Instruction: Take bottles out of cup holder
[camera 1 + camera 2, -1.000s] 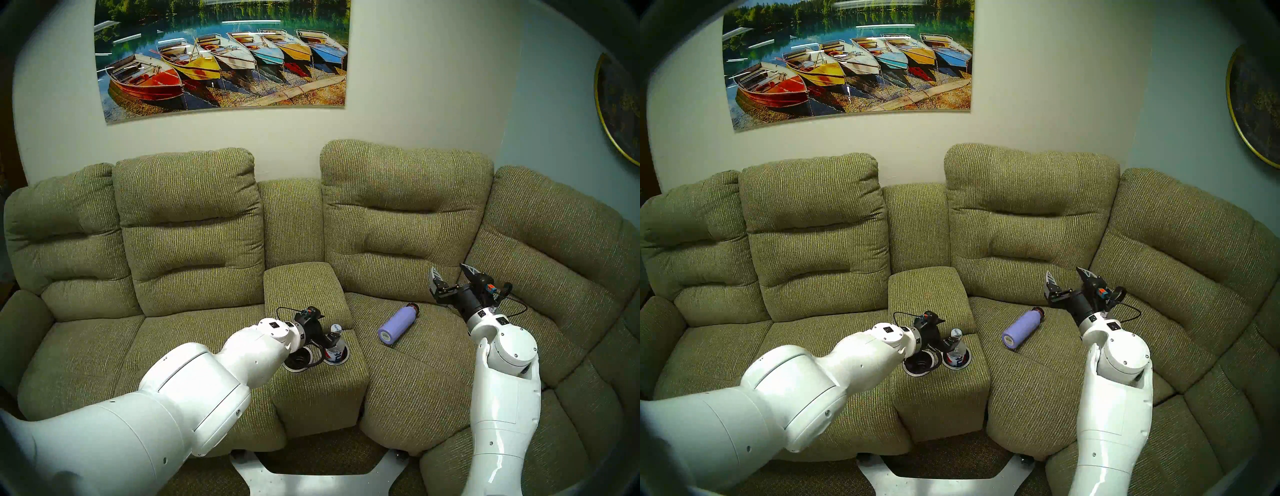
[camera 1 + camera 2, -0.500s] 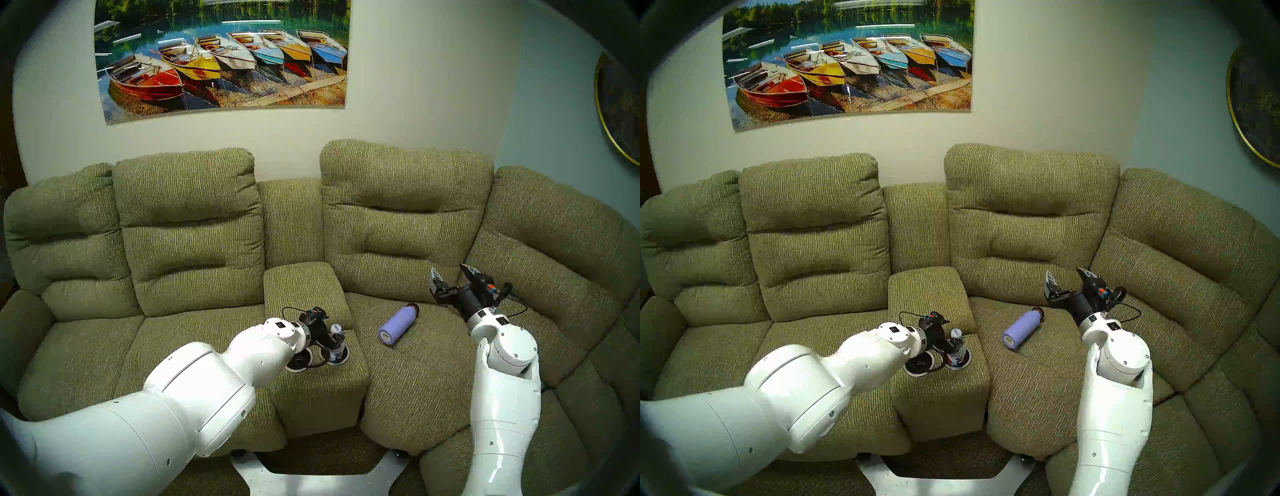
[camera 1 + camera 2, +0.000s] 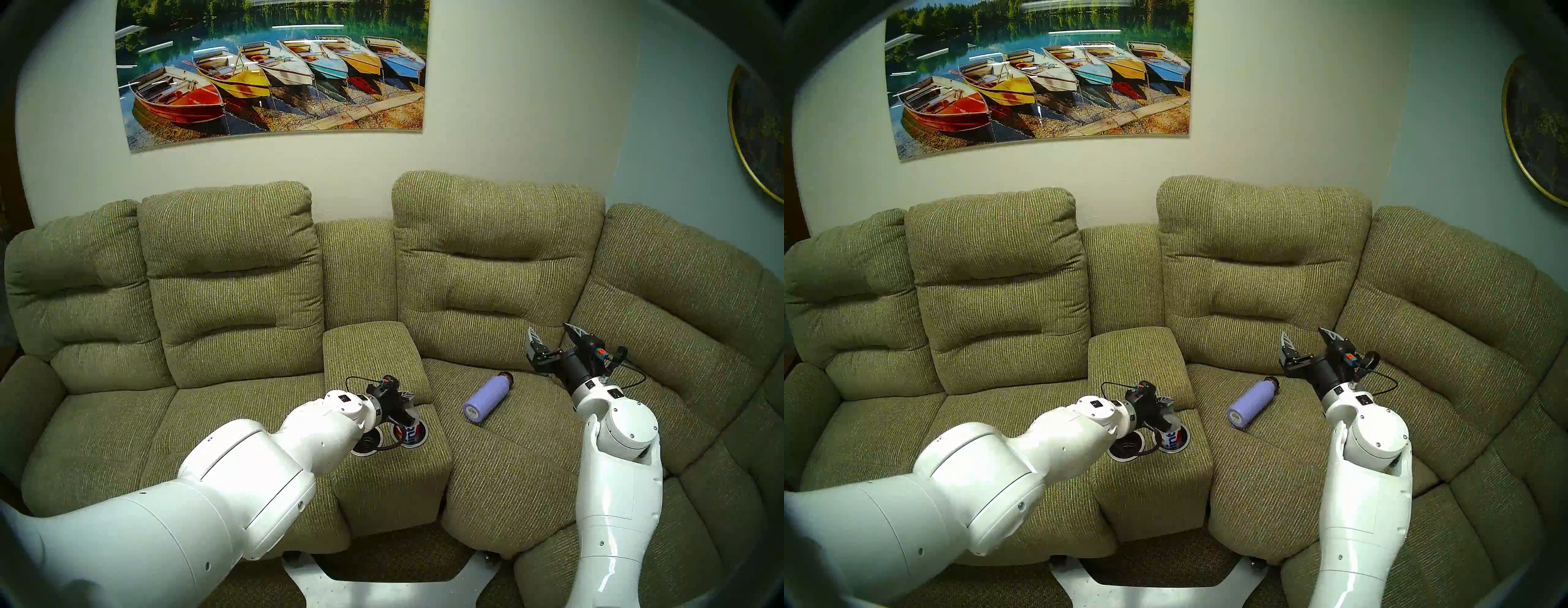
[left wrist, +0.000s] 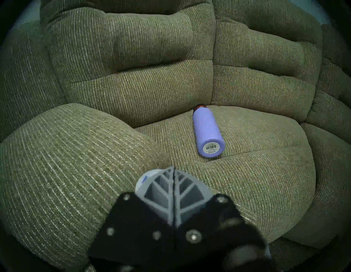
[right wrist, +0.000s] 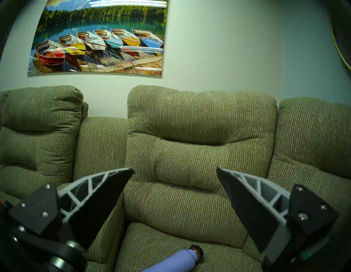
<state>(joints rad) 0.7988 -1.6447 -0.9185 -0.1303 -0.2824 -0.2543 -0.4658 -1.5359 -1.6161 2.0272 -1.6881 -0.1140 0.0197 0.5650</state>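
Note:
The cup holder (image 3: 365,446) is two black wells with silver rims in the console top. A clear bottle (image 3: 410,434) with a red-white-blue label stands in the right well, and also shows in the other head view (image 3: 1171,439). My left gripper (image 3: 406,399) is shut beside its top and hides the cap. In the left wrist view the gripper's (image 4: 173,171) jaws meet, and the white cap (image 4: 147,177) peeks past them. The left well shows no bottle. The pale-label bottle is out of view. My right gripper (image 3: 551,339) is open and empty above the right seat.
A lavender flask (image 3: 488,399) lies on the right seat cushion between the console and my right arm; it also shows in the left wrist view (image 4: 208,133). The left gripper's cable loops over the left well. Sofa backrests rise behind.
My left gripper has rolled and closed beside the bottle's top, covering the cap that showed before. More of the bottle's label now shows above the well. The right arm has not moved.

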